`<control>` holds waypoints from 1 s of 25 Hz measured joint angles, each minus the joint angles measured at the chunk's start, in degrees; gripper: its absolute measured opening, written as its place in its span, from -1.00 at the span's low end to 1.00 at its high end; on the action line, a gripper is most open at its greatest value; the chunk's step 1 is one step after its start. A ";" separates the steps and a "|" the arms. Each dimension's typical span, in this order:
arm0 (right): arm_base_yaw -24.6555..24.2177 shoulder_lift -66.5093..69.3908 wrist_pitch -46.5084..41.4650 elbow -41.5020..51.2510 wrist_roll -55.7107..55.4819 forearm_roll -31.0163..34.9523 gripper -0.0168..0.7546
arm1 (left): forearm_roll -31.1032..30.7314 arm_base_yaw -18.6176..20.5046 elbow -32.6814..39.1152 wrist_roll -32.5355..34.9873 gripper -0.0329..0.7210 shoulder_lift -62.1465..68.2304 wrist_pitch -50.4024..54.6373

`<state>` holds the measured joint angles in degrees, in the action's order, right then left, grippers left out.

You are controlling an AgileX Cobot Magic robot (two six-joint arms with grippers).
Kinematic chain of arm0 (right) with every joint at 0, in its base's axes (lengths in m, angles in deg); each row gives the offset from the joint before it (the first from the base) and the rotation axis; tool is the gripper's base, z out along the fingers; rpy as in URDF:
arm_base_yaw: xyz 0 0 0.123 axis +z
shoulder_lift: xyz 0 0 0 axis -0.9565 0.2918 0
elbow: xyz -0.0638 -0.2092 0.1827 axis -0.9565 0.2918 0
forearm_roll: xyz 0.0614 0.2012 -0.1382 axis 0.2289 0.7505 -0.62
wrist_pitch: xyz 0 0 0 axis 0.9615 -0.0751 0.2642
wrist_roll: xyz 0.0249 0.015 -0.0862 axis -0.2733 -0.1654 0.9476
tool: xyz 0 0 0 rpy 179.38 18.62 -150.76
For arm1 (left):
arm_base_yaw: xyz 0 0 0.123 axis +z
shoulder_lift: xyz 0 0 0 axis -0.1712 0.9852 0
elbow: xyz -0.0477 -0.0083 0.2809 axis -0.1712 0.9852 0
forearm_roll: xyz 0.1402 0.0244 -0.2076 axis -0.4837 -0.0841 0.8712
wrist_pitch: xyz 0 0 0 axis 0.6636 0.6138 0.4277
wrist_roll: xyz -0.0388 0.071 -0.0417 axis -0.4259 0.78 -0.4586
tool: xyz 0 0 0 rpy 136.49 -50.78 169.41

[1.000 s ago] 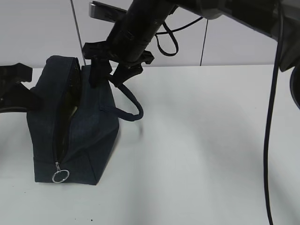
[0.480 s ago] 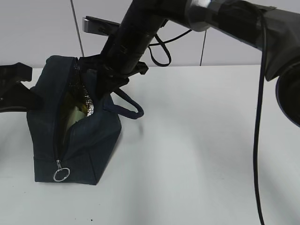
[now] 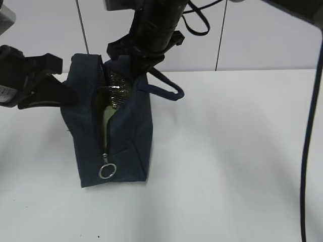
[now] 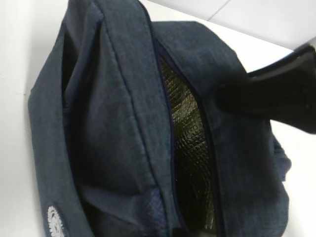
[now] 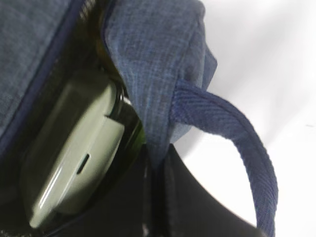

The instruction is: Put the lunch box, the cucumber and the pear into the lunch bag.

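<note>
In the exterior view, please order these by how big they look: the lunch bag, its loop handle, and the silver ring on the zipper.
1. Lunch bag, by far the largest.
2. Loop handle, a thin strap arching off the bag's right side.
3. Silver ring, the smallest, hanging low on the bag's front.

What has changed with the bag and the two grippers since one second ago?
The right gripper closed on the rim of the dark navy fabric lunch bag, and the bag shifted right and upright, gaping wider. The left gripper followed beside it. The silver ring pull stayed low.
</note>
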<state>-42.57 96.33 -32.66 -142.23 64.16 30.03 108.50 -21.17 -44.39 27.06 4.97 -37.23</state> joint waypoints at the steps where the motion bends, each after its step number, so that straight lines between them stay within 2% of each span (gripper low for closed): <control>1: -0.23 -1.06 -0.23 0.59 -0.23 -1.23 -0.94 | 0.41 -0.97 -0.98 0.07 -0.95 0.77 0.00; 4: -1.20 -4.64 -0.25 4.22 -0.58 -4.39 -0.94 | 1.33 -3.17 -3.75 0.14 -0.95 3.56 -0.18; 11: -4.89 -10.99 -0.14 17.36 -0.82 -6.85 -0.94 | 3.30 -8.16 -7.47 0.18 -0.95 8.89 -0.54; 15: -5.15 -10.88 0.20 18.75 0.26 -7.81 -0.94 | 4.23 -11.04 -7.57 0.24 -0.95 11.41 -0.41; 21: -5.15 -10.15 0.43 18.89 4.25 -7.61 -0.93 | 4.90 -11.34 -7.89 0.24 -0.95 12.49 -2.68; 23: -5.15 -9.64 0.43 18.89 5.08 -7.05 -0.83 | 5.28 -11.34 -7.89 0.24 -0.95 12.60 -2.95; 25: -5.15 -9.39 0.45 18.89 6.00 -5.43 -0.59 | 5.38 -11.34 -7.89 0.24 -0.95 12.67 -2.95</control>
<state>-47.73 86.94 -32.21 -123.34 70.15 24.60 113.87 -32.51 -52.28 27.30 17.64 -40.18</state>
